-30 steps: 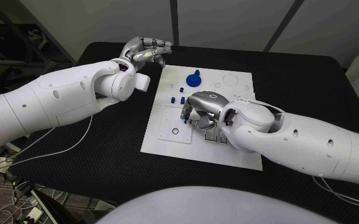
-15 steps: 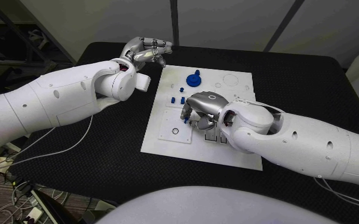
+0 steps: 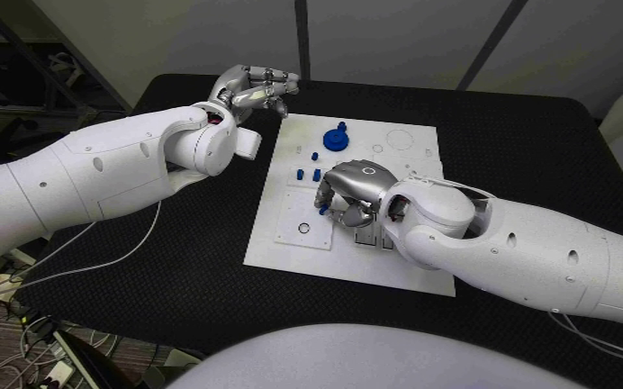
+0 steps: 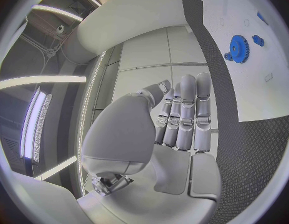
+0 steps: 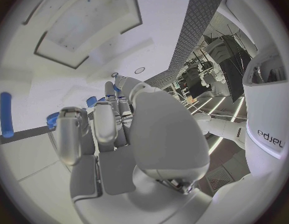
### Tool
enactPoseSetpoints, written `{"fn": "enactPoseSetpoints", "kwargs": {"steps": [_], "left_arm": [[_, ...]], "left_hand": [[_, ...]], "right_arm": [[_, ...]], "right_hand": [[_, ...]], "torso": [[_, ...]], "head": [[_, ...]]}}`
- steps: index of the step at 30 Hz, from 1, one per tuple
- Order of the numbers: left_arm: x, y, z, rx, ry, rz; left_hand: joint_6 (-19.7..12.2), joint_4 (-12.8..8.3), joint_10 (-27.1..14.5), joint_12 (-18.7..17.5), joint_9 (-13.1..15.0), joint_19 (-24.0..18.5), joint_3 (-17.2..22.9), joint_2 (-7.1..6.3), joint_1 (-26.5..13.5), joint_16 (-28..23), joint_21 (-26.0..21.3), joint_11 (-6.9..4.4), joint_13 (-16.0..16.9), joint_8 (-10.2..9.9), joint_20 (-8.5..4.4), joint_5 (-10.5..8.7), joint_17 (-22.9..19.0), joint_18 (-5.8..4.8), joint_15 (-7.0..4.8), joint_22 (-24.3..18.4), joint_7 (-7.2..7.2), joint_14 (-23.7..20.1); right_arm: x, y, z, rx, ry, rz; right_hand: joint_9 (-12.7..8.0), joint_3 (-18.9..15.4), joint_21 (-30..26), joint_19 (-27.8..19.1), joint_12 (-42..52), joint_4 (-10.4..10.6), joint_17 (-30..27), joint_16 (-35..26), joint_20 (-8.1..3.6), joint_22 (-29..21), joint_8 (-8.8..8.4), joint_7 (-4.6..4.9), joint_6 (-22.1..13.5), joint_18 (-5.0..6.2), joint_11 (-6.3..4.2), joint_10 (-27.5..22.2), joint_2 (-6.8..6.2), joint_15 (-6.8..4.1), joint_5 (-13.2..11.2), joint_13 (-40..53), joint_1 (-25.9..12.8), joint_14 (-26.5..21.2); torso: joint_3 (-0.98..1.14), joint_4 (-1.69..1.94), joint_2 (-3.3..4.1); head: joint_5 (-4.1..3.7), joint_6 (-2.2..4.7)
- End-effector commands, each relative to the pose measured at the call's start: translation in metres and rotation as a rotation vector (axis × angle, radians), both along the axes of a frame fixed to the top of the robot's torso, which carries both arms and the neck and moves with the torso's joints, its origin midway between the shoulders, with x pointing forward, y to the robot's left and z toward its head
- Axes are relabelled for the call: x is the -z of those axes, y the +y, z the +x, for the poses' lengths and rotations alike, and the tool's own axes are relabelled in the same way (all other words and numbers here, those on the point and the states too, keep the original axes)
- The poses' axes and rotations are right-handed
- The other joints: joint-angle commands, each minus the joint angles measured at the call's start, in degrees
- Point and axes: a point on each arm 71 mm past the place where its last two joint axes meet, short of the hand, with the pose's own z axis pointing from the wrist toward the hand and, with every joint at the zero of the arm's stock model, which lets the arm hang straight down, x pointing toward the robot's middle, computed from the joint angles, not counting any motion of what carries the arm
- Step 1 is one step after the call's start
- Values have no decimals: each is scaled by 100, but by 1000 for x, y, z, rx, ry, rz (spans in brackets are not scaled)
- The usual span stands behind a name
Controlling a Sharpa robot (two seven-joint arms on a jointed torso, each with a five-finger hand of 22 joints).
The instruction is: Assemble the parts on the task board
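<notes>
Right robot hand (image 3: pixel 348 194) is down over the middle of the white board (image 3: pixel 293 249), fingers curled under toward it. It's grasping a small blue peg between fingertips and thumb. Left robot hand (image 3: pixel 253 87) is up off the bench (image 3: pixel 519 132) past the board's far left corner, fingers straight and side by side, nothing in it. On the board there's a blue gear (image 3: pixel 338 139) at the far end, with a few small blue pegs (image 3: pixel 309 173) between it and the right hand.
</notes>
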Motion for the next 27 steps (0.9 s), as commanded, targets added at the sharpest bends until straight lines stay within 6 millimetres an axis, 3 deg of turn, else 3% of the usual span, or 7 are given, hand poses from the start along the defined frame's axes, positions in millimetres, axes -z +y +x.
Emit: {"fn": "enactPoseSetpoints", "kwargs": {"steps": [1, 27], "left_arm": [[-1, -2, 0, 13, -6, -1], [0, -2, 1, 16, 1, -1]], "left_hand": [[-37, -14, -42, 7, -5, -20, -9, 22, 19, -21, -29, 11, 6, 34, -8, -12, -6, -104, 5, -4, 15, -26], [-46, -16, -56, 13, -11, -24, -20, 27, 17, -21, -32, 15, 4, 36, -6, -13, -14, -104, 8, -3, 20, -31]], "right_arm": [[-1, 0, -1, 1, -21, 10], [-4, -1, -4, 30, -88, -61]], "right_hand": [[5, -10, 24, 90, 13, -36, 5, 39, -9, 859, 21, -6, 48, -61, -12, 45, 18, -49, 2, 8, -60, 181], [17, -39, 44, 112, 15, -35, 5, 48, -20, 887, 37, -20, 88, -69, -25, 78, 28, -60, -1, 18, -140, 184]], "torso": [[-2, 3, 0], [-5, -1, 0]], "head": [[3, 0], [6, -16]]}}
